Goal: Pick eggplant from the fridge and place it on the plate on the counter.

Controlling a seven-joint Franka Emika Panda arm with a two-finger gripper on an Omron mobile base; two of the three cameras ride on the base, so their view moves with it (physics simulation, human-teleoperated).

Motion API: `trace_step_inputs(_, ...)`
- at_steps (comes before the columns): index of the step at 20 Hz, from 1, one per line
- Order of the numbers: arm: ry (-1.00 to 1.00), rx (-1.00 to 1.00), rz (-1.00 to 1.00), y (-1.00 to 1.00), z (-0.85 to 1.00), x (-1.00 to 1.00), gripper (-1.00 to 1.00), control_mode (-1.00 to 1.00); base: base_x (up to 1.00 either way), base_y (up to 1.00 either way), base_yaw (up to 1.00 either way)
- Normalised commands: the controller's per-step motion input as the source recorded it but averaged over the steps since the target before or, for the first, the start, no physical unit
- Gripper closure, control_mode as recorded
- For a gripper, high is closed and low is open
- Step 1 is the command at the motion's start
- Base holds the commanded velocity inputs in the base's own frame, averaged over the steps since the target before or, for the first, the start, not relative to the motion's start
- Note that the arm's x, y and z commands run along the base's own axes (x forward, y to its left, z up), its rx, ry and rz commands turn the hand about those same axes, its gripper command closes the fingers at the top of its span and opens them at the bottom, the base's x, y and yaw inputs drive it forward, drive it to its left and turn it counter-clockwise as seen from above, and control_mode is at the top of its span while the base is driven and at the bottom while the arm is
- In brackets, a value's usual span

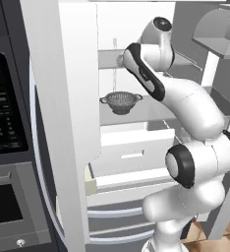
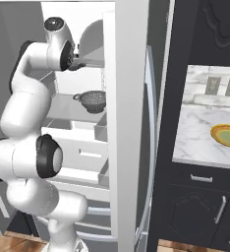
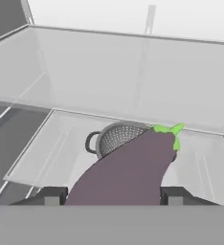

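Eggplant [image 3: 128, 172] sits clamped between the gripper [image 3: 115, 195] fingers inside the fridge [image 1: 68, 123], colander [image 3: 116, 138] at its 12 o'clock on the shelf below; pick looks done, carry to the plate [image 2: 227, 135] on the counter [image 2: 198, 133] remains.

The eggplant [image 3: 126, 172] looked smooth and matt. The colander [image 1: 121, 102] was dark metal mesh, the counter [image 2: 198, 135] veined white marble, the fridge [image 1: 63, 98] plain white.

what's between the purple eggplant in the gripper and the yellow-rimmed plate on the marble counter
The open white fridge door stands between the dark purple eggplant, held inside the fridge, and the yellow-rimmed plate on the marble counter.
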Motion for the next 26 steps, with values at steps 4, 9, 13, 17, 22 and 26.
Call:
trace_step_inputs(4,0.0,0.0,0.05,-0.14,0.0,-1.0,1.0,-1.0,0.0,0.0,0.0)
trace_step_inputs(9,0.01,0.0,0.05,-0.13,0.01,-1.0,1.0,-1.0,0.0,0.0,0.0)
trace_step_inputs(13,0.04,0.0,0.04,-0.07,0.02,-1.0,1.0,-1.0,0.0,0.0,0.0)
trace_step_inputs(17,0.04,0.0,0.04,-0.02,0.0,-1.0,1.0,-1.0,0.0,0.0,0.0)
trace_step_inputs(22,0.04,0.0,0.01,-0.01,0.0,-1.0,1.0,-1.0,0.0,0.0,0.0)
trace_step_inputs(26,0.05,0.0,0.0,0.0,0.0,-1.0,1.0,-1.0,0.0,0.0,0.0)
